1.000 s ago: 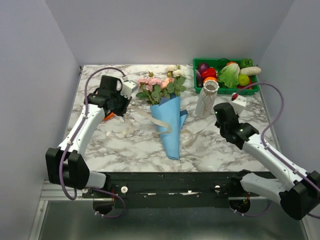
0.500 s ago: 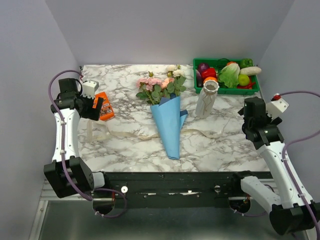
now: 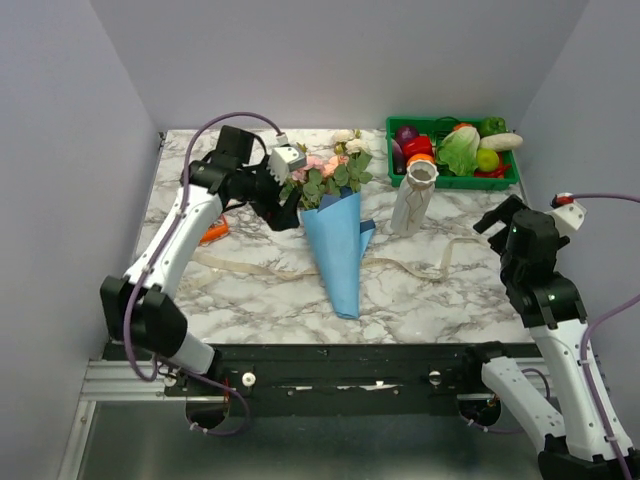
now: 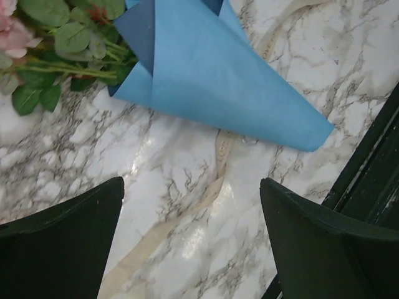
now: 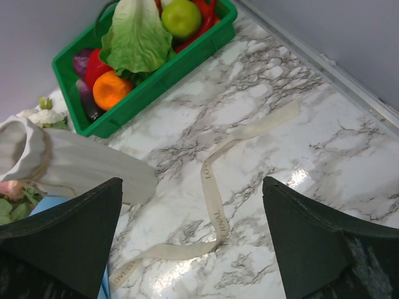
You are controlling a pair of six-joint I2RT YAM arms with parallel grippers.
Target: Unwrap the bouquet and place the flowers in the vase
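Left wrist view: the left gripper (image 4: 192, 184) holds its dark jaws spread wide and empty above a strip of ribbon and bare marble, with the blue cone just beyond them.
Left gripper from above: it hangs just to the left of the cone's mouth, close to the leaves. Whether it touches them cannot be told.
Right wrist view: the right gripper (image 5: 191, 180) has its jaws released as well, with nothing between them, over a curl of the ribbon.
Right gripper from above: it is raised near the counter's right edge, well apart from the bouquet.
Ribbon: a flat beige ribbon (image 5: 212, 205) lies loose on the counter, one length trailing left of the cone and another right of it.
Bouquet: the cone of blue paper (image 3: 338, 250) lies mid-counter, tip toward the arm bases, with the paper wrapped round the stems.
Flowers: pink, peach and cream roses with green leaves (image 3: 325, 172) spill from the cone's mouth.
Vase: the slim whitish-beige marbled vase (image 3: 413, 198) stands upright just right of the bouquet, in front of the crate.
Crate: a green plastic crate (image 3: 455, 181) in the far right corner holds mixed vegetables.
Counter: a white marble-patterned counter (image 3: 250, 300) with grey veins carries all of it.
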